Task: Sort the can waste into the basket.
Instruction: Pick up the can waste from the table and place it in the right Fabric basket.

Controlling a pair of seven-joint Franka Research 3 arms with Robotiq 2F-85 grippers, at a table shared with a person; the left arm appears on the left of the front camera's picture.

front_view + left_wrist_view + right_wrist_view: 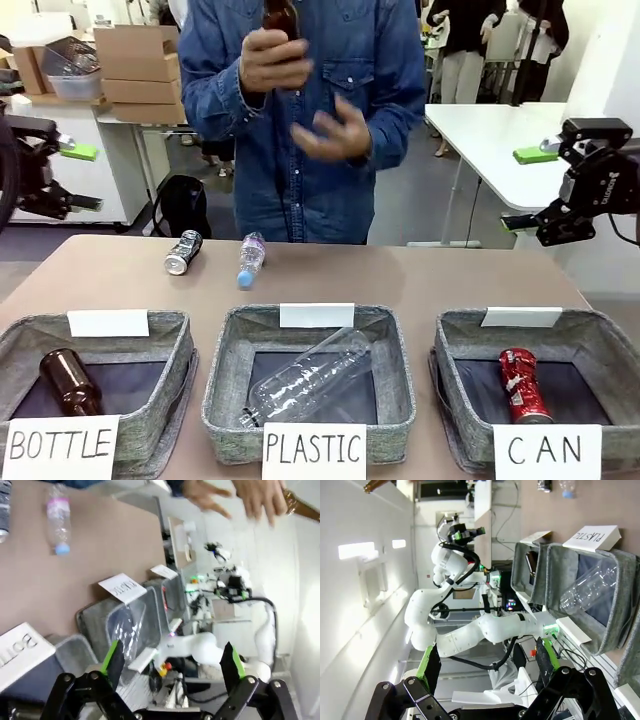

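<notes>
A red can (522, 385) lies inside the grey basket (452, 345) signed "CAN" at the front right. A dark can with silver ends (183, 252) lies on its side on the table at the far left, and also appears as the dark can (4, 505) and the dark can (544, 485). My left gripper (82, 177) hangs open off the table's left side, holding nothing; its fingers (112, 660) stand wide apart. My right gripper (530, 187) is raised beyond the table's right end, open and holding nothing, with its fingers (545, 660) spread wide.
A small plastic bottle (250, 260) lies next to the dark can. The "PLASTIC" basket (225, 345) holds a clear bottle (310, 380). The "BOTTLE" basket (175, 340) holds a brown bottle (68, 383). The person across the table holds another brown bottle (281, 15) up in one hand.
</notes>
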